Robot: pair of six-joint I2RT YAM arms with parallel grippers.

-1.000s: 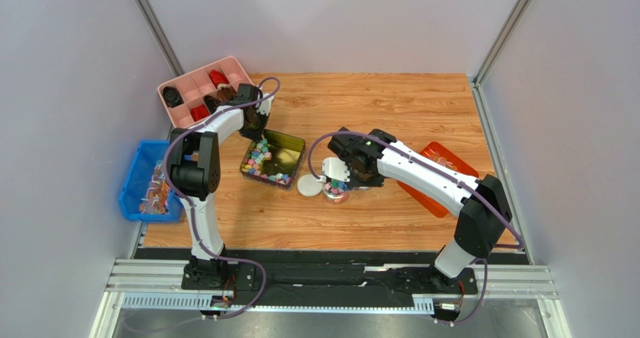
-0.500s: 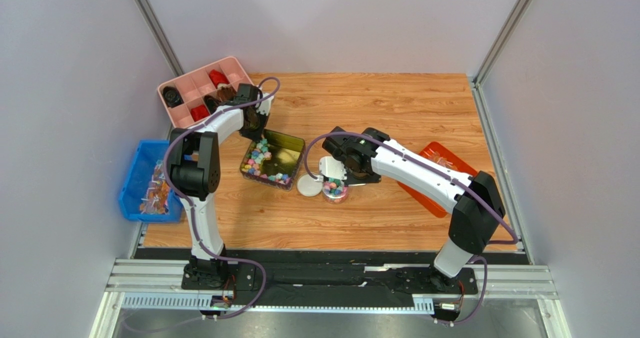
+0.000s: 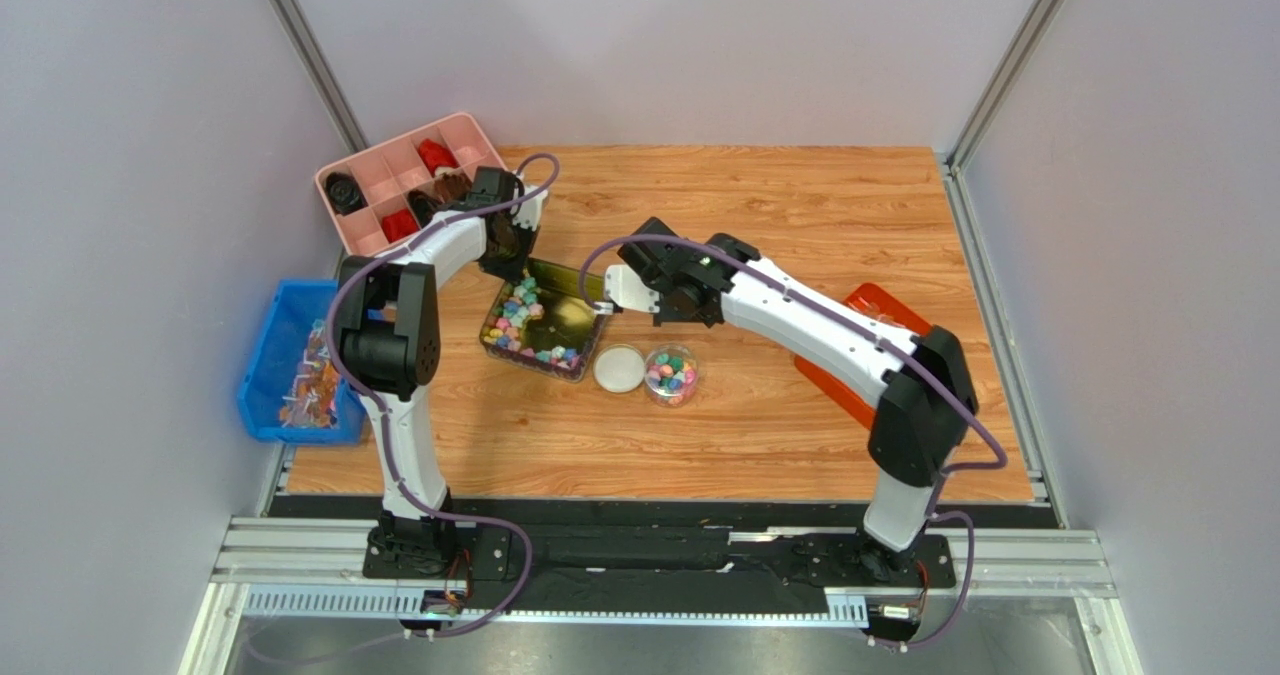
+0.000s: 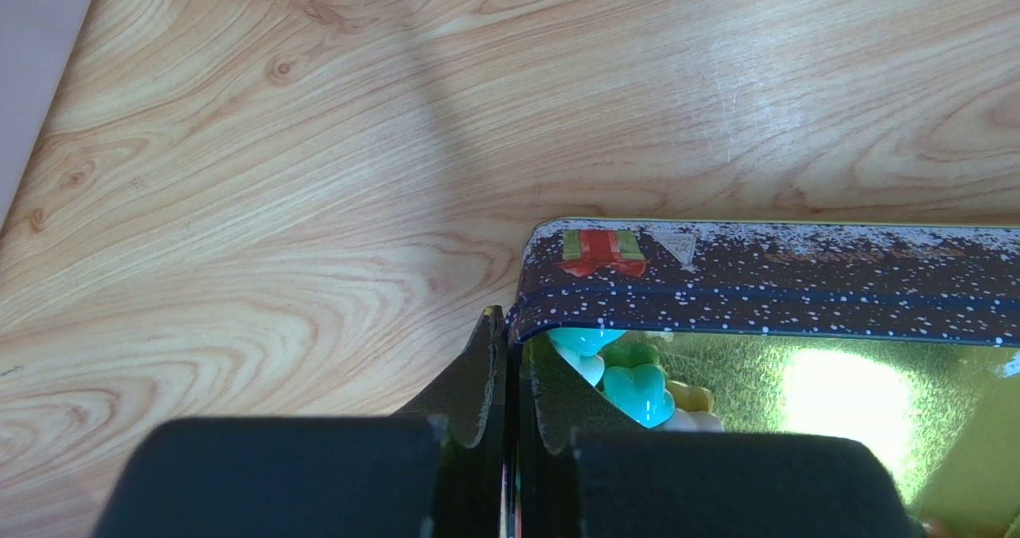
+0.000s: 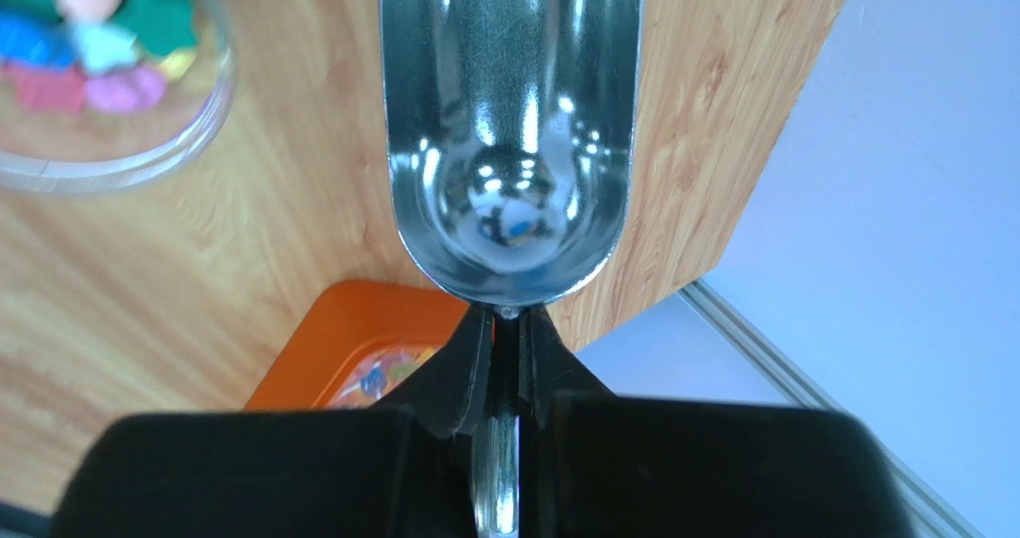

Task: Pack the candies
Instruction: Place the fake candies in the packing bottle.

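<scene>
- The left gripper [image 4: 509, 335] is clamped on the wall of the tin [image 4: 766, 281] at one corner, one finger outside and one inside the rim.
- In the top view the left gripper [image 3: 519, 263] sits at the far left corner of the tin [image 3: 579, 288], which lies on the tabletop [image 3: 781, 210].
- Most of the candies [image 3: 526, 323] lie in the tin, heaped toward its left and near sides. The far right part of its gold floor is bare.
- From the left wrist, teal and yellow candies [image 4: 635, 389] show just inside the held corner. The tin's outer wall is dark blue with white speckles.
- The right gripper [image 5: 509, 341] is closed tight on the thin handle of a metal scoop [image 5: 509, 144], whose bowl is empty.
- From above, the right gripper [image 3: 624, 288] holds the scoop [image 3: 600, 300] above the table, to the right of the tin.
- A small clear jar [image 3: 670, 375] stands open on the tabletop near the tin's near right corner, with more candies inside.
- The jar's white lid [image 3: 618, 368] lies flat just beside it, on its left.
- A pink tray [image 3: 376, 165] with compartments sits at the far left corner.
- A blue bin [image 3: 271, 368] rests off the left edge.
- An orange tray [image 3: 887, 308] lies on the right, partly under the right arm.
</scene>
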